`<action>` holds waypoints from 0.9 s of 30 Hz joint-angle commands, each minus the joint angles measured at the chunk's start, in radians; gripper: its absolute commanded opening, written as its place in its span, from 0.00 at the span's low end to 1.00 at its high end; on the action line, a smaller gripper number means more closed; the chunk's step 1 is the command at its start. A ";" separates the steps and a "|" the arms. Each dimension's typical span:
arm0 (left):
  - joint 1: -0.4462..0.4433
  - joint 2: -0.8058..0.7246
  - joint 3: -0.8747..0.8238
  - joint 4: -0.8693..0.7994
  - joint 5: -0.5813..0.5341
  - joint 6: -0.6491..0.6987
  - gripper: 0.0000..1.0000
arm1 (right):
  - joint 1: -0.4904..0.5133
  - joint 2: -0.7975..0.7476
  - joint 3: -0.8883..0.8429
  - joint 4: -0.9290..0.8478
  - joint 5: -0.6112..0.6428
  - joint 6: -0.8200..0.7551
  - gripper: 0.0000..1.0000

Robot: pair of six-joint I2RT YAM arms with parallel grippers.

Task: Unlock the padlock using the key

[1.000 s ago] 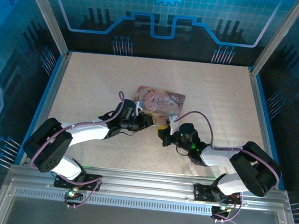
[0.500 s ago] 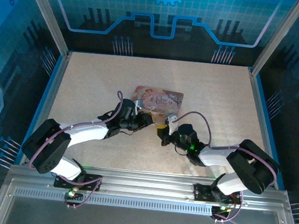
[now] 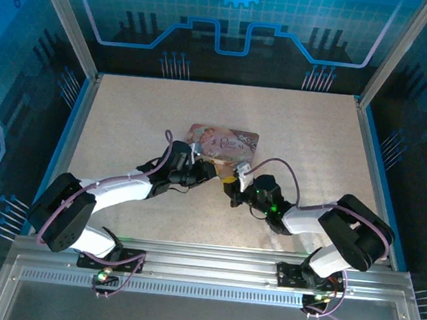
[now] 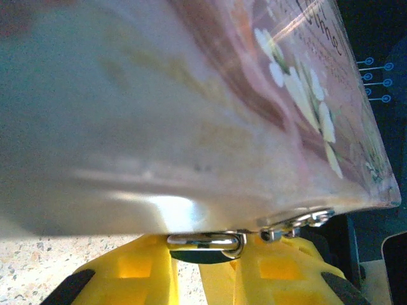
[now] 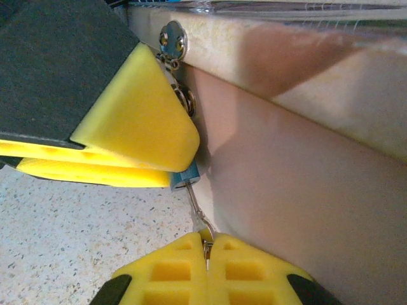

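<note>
The small padlock (image 4: 205, 246), silver shackle over a dark body, sits between the yellow fingers (image 4: 137, 273) of my left gripper (image 4: 200, 270), which is shut on it against the pink tin's front edge. In the right wrist view the padlock's blue end (image 5: 186, 178) pokes out under the left gripper's fingers (image 5: 137, 130). The thin metal key (image 5: 198, 215) runs from that end down into my right gripper (image 5: 205, 244), which is shut on it. From above, the left gripper (image 3: 214, 172) and right gripper (image 3: 235, 191) meet just below the tin.
The pink illustrated tin (image 3: 224, 140) lies mid-table, its wall (image 5: 305, 190) close beside the key and its silver hasp (image 5: 172, 39) above the padlock. Speckled tabletop (image 3: 314, 139) surrounds it, bounded by blue rails and frame posts.
The tin has crept slightly left. Both grips are the same as before.
</note>
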 commanded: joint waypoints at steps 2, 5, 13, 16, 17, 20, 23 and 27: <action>-0.025 -0.036 0.034 0.020 0.135 -0.007 0.10 | -0.019 0.009 0.063 0.103 -0.065 -0.027 0.03; -0.026 -0.036 0.034 0.020 0.131 -0.009 0.10 | -0.019 0.015 0.075 0.099 -0.093 -0.025 0.03; -0.026 -0.032 0.038 0.016 0.133 -0.009 0.10 | -0.018 0.047 0.092 0.122 -0.101 -0.017 0.03; -0.026 -0.032 0.037 0.014 0.134 -0.008 0.10 | -0.019 0.050 0.100 0.125 -0.097 -0.021 0.03; -0.027 -0.033 0.038 0.014 0.134 -0.006 0.10 | -0.022 0.051 0.105 0.124 -0.101 -0.021 0.03; -0.026 -0.034 0.036 0.015 0.135 -0.001 0.10 | -0.040 0.060 0.117 0.128 -0.148 0.003 0.03; -0.027 -0.033 0.034 0.018 0.134 -0.001 0.10 | -0.050 0.069 0.128 0.132 -0.197 0.030 0.03; -0.026 -0.031 0.030 0.022 0.134 -0.002 0.10 | -0.065 0.087 0.136 0.143 -0.240 0.066 0.03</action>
